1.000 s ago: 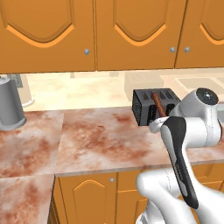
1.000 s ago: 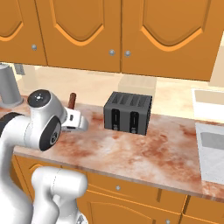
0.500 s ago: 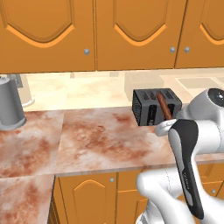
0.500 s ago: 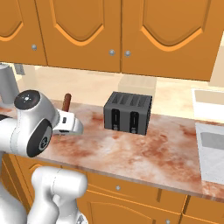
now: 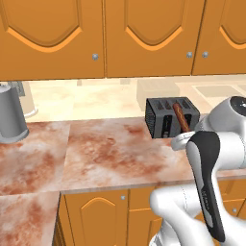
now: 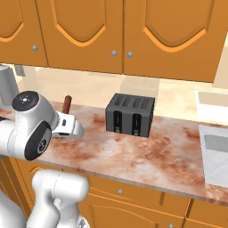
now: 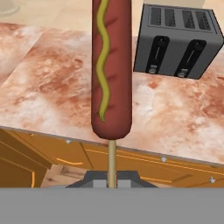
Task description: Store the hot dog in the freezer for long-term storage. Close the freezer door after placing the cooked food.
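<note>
The hot dog [image 7: 110, 65] is a reddish-brown sausage with a yellow mustard wiggle, standing on a thin wooden stick. My gripper [image 7: 112, 181] is shut on the stick's lower end. In the left base view the hot dog [image 5: 178, 115] rises upright from my hand [image 5: 181, 141], seen against the toaster. In the right base view the hot dog [image 6: 67, 103] stands above the gripper [image 6: 67, 128], beside the arm's big white joint. The freezer and the freezer door are out of view.
A black four-slot toaster [image 5: 171, 116] [image 6: 131, 115] [image 7: 179, 41] sits on the marbled counter [image 5: 110, 149]. A grey canister [image 5: 10, 117] stands at the far left. A sink [image 6: 213, 149] lies at the right. Orange wall cabinets [image 5: 120, 33] hang above and base cabinets [image 7: 39, 153] sit below.
The hand with the hot dog has drawn back from the counter towards the base, and the arm's upper joints have swung with it. The toaster and canister stay put.
</note>
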